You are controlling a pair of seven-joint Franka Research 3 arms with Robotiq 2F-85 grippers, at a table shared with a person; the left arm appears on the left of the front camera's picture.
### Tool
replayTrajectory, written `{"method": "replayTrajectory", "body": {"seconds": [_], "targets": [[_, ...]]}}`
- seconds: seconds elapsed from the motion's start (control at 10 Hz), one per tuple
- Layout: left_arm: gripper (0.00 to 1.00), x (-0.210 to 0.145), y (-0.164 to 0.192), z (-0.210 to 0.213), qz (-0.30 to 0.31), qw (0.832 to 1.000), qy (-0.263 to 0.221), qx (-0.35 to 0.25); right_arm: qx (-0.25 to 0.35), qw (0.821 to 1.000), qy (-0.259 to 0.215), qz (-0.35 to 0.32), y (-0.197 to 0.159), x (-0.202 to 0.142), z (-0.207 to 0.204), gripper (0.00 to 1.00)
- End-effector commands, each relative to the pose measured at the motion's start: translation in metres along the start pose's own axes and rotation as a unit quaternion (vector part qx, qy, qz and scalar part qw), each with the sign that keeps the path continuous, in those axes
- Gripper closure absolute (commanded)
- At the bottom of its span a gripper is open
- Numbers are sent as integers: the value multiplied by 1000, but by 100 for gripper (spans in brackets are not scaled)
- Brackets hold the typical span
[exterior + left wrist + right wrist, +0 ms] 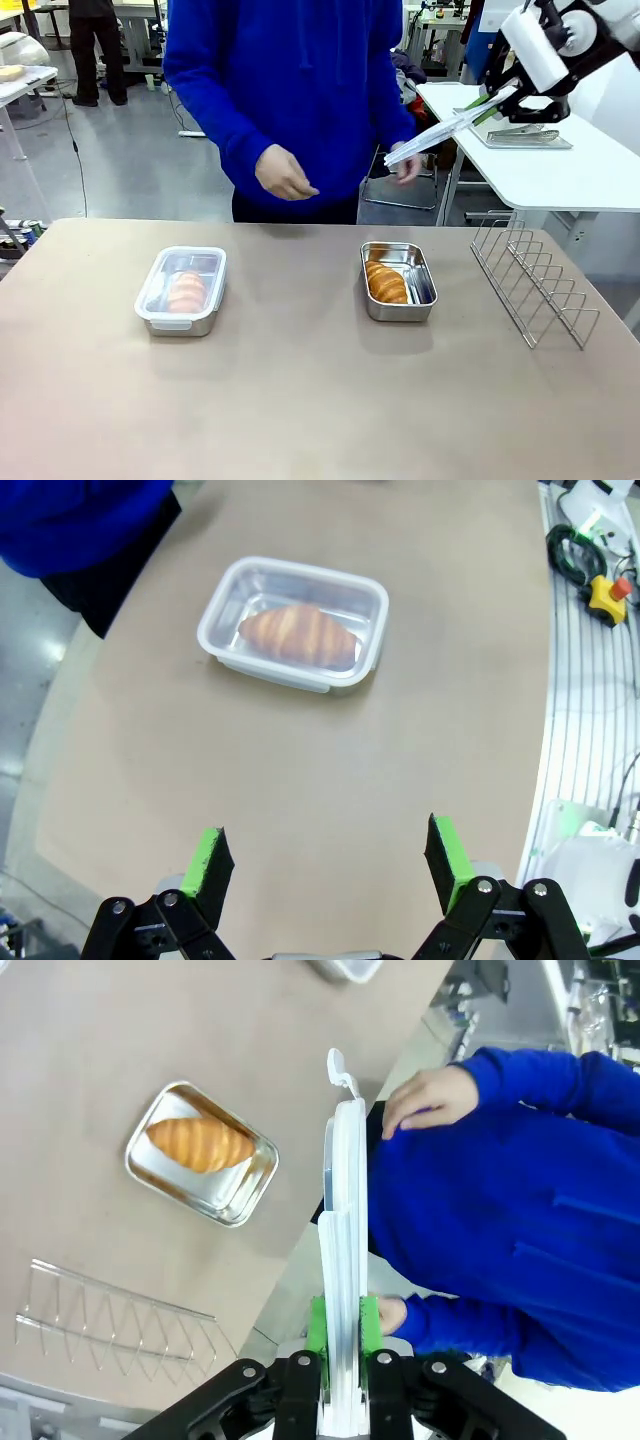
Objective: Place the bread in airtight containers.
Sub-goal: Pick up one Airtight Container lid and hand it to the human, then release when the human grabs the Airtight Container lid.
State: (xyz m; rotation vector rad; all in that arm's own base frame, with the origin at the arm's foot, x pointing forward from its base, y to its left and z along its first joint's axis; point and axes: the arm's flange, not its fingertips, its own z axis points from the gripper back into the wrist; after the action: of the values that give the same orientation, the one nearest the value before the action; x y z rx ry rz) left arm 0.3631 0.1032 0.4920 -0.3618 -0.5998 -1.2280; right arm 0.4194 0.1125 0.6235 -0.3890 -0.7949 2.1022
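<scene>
Bench: wire rack by right edge; two steel tins, one croissant each — lidded tin left of centre holds a croissant, uncovered tin right of centre holds the second croissant. Right gripper, raised beyond the far right corner, clenched on one clear lid. Left gripper released, holding nothing, above the bench's near side.

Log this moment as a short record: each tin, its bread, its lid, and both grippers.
left tin: croissant inside, clear lid on
right tin: croissant inside, no lid on it
spare lid: held edge-on in the air, above the table's far right
right gripper: shut on the spare lid
left gripper: open, holding nothing
wire rack: right of the right tin
</scene>
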Motion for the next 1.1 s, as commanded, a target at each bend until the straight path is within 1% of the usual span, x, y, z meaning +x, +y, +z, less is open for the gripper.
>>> {"method": "replayTrajectory", "body": {"seconds": [0.0,0.1,1.0], "targets": [[0,0,-2,1,-8,1000,-3,-3,-40,999,5,-8,-5,-9,2,100],[0,0,-2,1,-8,1000,-3,-3,0,1000,0,0,0,0,0,100],[0,0,-2,1,-8,1000,-3,-3,0,1000,0,0,0,0,0,100]]}}
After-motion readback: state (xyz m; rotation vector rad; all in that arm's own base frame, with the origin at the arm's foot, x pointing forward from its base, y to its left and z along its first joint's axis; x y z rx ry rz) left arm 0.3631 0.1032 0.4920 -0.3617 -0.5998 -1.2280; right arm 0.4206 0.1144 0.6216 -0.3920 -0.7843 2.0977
